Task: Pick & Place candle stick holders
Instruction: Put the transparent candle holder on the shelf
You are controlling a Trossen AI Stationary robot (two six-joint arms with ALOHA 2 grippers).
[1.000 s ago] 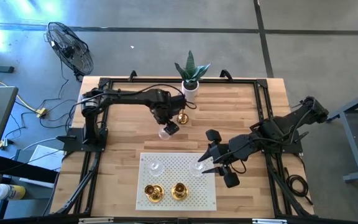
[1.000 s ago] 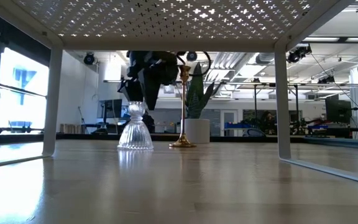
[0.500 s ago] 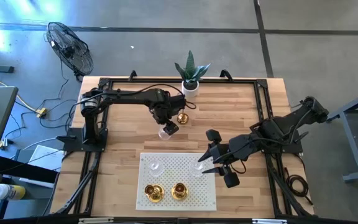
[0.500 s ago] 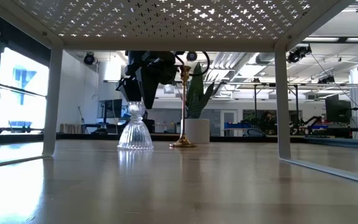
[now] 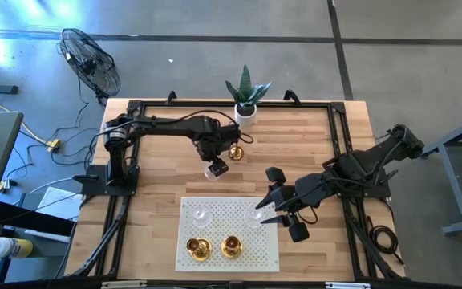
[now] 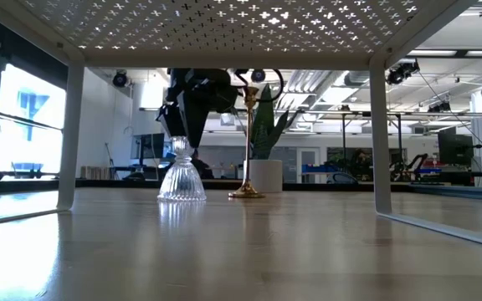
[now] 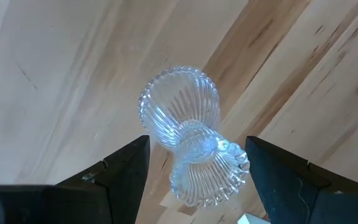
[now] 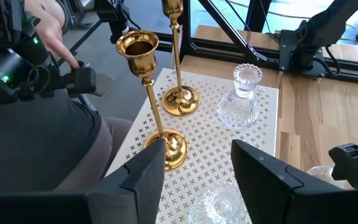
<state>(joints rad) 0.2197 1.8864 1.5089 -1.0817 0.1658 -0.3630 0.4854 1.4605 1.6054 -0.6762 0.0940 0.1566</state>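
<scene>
From above, the left gripper [image 5: 216, 167] hangs over a clear glass holder [image 5: 213, 172] on bare wood at about twelve o'clock from the white perforated mat [image 5: 229, 233], a brass holder [image 5: 235, 152] just beside it; the right gripper [image 5: 281, 215] waits at the mat's three o'clock edge, fingers parted around nothing. At table height, the glass holder [image 6: 181, 174] stands upright. The left wrist camera shows open fingers flanking its ribbed body [image 7: 188, 146]: probably rigid, slick, breakable and fairly heavy, best pinched at the narrow waist.
</scene>
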